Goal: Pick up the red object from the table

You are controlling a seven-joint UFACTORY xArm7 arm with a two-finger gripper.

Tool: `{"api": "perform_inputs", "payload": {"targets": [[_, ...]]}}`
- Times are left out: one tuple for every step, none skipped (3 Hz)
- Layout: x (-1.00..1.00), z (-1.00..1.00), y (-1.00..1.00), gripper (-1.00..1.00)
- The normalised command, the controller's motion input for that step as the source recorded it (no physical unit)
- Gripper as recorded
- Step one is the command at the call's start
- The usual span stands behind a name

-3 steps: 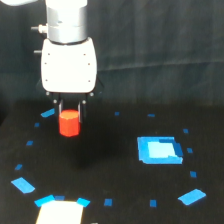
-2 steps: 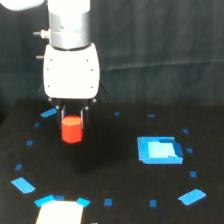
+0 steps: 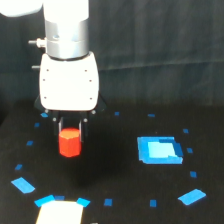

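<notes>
My pincer [image 3: 70, 131] hung over the table [image 3: 115, 180] toward the exterior view's left, with the red object [image 3: 69, 143] directly beneath my white housing. The 2 dark fingers came down on either side of its top, and I judged them clamped on it, though the blur kept me from seeing the contact itself.

To do this step well, I reckoned I should keep the squeeze steady and rise straight up, with no sideways drift, since only the upper part of the piece sat between my fingers and a tilt could let it slip. A slow lift would show at once whether the hold was sound.

Several things were hard to make out. I could not tell whether the bottom of the red piece touched the black surface or hung just clear of it; no shadow gap showed plainly. My fingertips merged with the dark background. The pale patch [image 3: 60, 212] at the lower edge was cut off, so I could not name it. The blue square [image 3: 159, 150] lay well apart, to the exterior view's right.
</notes>
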Motion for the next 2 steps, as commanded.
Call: {"api": "perform_inputs", "payload": {"targets": [[0.32,0.69,0.84,-0.84],[-0.01,-1.00,-0.35,-1.00]]}}
